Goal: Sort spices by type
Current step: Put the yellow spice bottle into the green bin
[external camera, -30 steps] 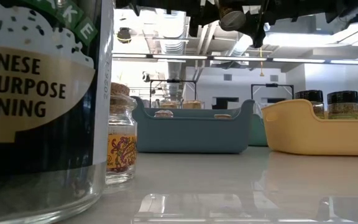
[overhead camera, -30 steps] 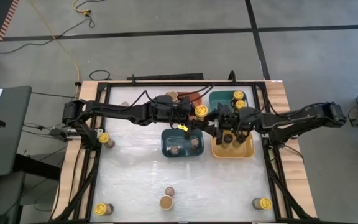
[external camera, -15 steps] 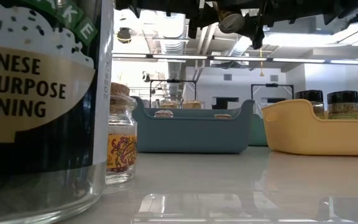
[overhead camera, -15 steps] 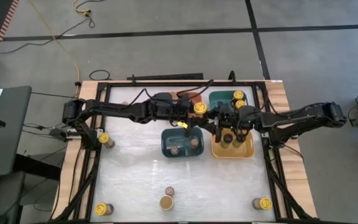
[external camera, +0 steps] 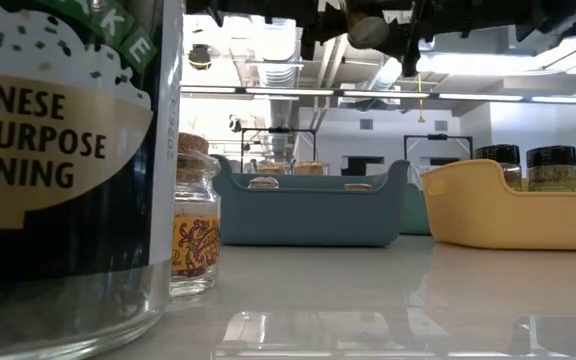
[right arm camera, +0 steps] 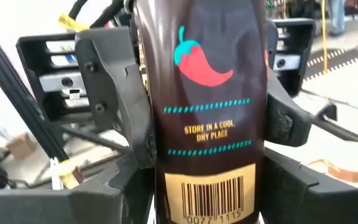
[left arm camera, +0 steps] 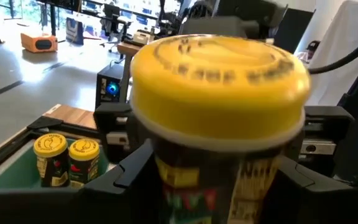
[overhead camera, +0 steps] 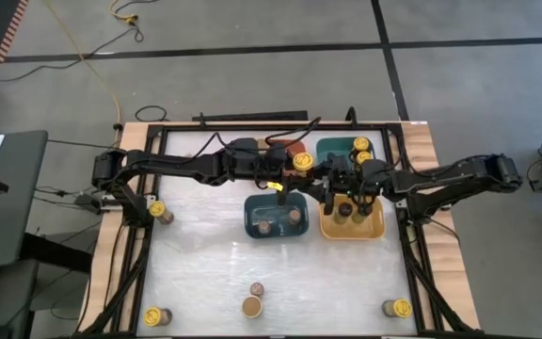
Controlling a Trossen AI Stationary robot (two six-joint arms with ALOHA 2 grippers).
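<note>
**A:** What is happening at the middle of the surface (overhead camera: pixel 205 264)?

**B:** Both arms meet above the far row of bins. The left gripper (overhead camera: pixel 294 169) holds a yellow-lidded jar (overhead camera: pixel 302 162) in the air between the orange bin (overhead camera: pixel 293 147) and the green bin (overhead camera: pixel 332 148). The right gripper (overhead camera: pixel 339 185) faces it from the other side, above the yellow bin (overhead camera: pixel 376 226).

**A:** Why hold it up there?

**B:** Likely a handover, or a carry toward the green bin, where two yellow-lidded jars (left arm camera: pixel 67 158) already stand together. Matching lids seem to share a bin.

**A:** And the jaws?

**B:** In the left wrist view, the left jaws are clenched around the jar's body just under its yellow lid. In the right wrist view, the right jaws sit on either side of a dark bottle with a red chilli on its label (right arm camera: pixel 207 112); they look closed against it. I cannot tell whether this is the same jar.

**A:** Where are the other spices?

**B:** Two jars sit in the blue bin (overhead camera: pixel 252 226), dark-topped ones in the yellow bin, and several loose ones (overhead camera: pixel 252 305) stand along the near and left edges.
</note>
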